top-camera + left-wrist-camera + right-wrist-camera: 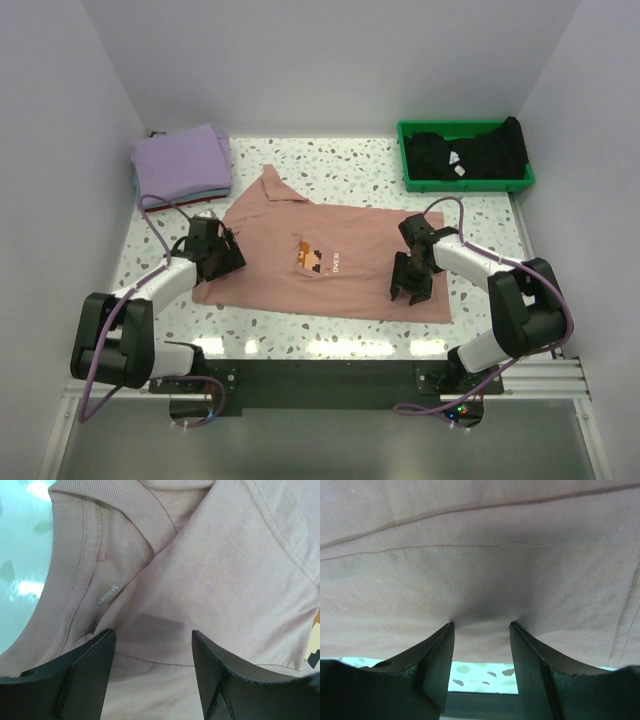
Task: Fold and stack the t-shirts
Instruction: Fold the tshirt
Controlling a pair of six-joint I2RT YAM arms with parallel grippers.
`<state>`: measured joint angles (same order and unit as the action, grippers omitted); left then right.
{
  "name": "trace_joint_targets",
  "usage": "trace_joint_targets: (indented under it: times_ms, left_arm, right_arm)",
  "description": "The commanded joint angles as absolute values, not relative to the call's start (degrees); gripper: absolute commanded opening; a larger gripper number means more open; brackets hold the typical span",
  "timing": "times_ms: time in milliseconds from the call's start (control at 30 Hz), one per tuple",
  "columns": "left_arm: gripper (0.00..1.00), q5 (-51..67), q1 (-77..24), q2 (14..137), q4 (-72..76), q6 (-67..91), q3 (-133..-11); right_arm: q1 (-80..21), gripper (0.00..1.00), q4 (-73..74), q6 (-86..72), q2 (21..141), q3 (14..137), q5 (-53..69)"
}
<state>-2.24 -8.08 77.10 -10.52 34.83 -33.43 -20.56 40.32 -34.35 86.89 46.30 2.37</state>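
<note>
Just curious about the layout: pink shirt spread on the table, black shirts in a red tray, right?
Almost: the tray is green, not red, as the top view shows. The pink shirt is spread on the table, black shirts in the tray.

I am working inside a plain booth. A pale, lavender-tinted back wall (330, 60) is rising behind the table (340, 170), while the left wall (50, 150) and the right wall (590, 120) are closing it in at the sides. The tabletop is showing white terrazzo with brown and grey flecks. Light is glaring off it in bright patches (335, 347) along the near edge. A black plate (320, 375) is lying at that edge, a ridged metal rail (550, 378) is running off to its right, and a grey surface (300, 445) is lying below.
</note>
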Motion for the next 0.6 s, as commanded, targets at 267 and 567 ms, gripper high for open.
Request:
trace_joint_targets:
  times_ms: [267,567]
  left_arm:
    - [0.70,-3.51,-10.80,72.68,-22.95,31.56,-42.87]
    - [0.68,1.30,-14.85,81.82,-11.88,32.96,-44.30]
  right_arm:
    - [-20.48,0.54,53.09,-33.31,83.23,57.02,0.88]
    - [-20.48,0.53,42.81,-32.26,91.13,56.69,1.05]
